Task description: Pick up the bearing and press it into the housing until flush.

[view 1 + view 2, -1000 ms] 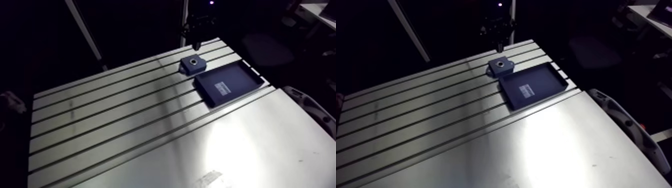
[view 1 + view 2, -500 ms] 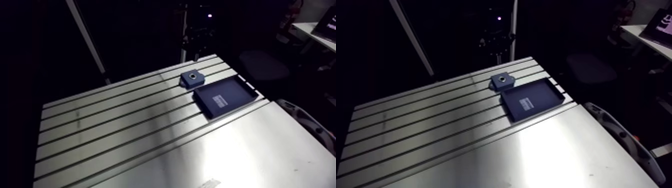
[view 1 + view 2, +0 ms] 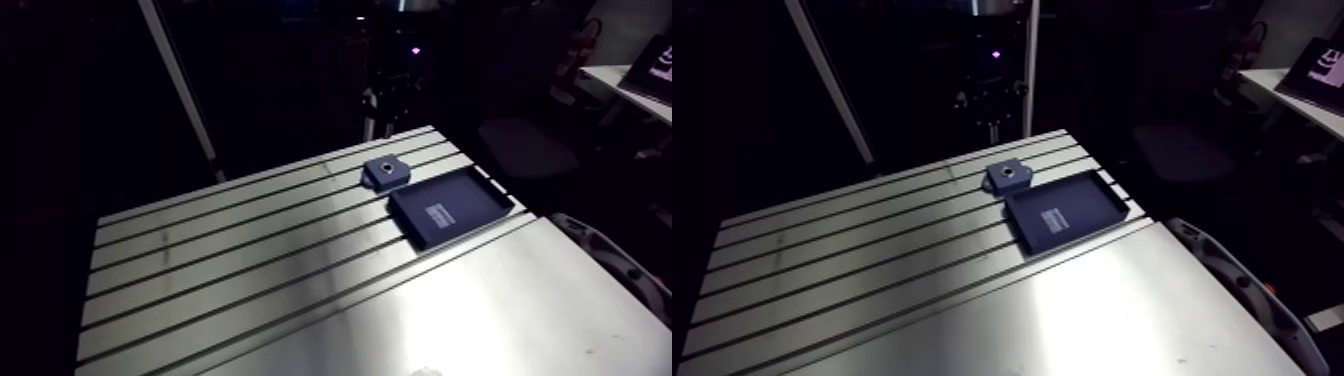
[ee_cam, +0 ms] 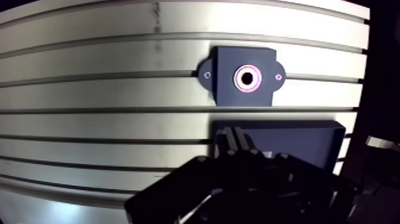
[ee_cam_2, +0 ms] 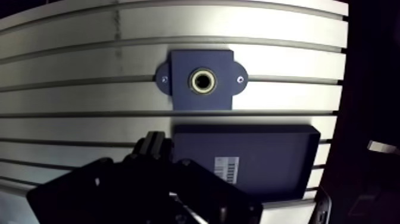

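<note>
Black against the lit aluminium, the gripper point(image 4: 237, 143) sits nearest the wrist camera. We cannot tell whether it is spread, pressed together or pinching anything, because it is too dark to read.

Under it and just ahead lies a shallow dark-blue tray point(image 5: 268, 149) with a white label point(image 5: 228, 168) on its floor. The part of the tray we can see holds no loose part, though the gripper hides one end.

Just beyond the tray's far wall, near it but apart, stands the housing point(image 4: 229, 59), a dark-blue block with two ears. Its long axis runs along the slots of the table point(image 4: 89, 62), and so across the gripper's line of sight. Its bore faces straight up.

In that bore we see what we take for the bearing point(image 4: 238, 78), a pale ring of metal. It looks level with the block's top face, but from this height we cannot be sure it is fully flush.

In the arm view, tray and housing sit side by side near the table's far corner.

Our reading is that the housing lies dead ahead of the gripper, past the tray. Any coming move on it would therefore be a short advance forward, then a straight descent along the bore's upright axis.
</note>
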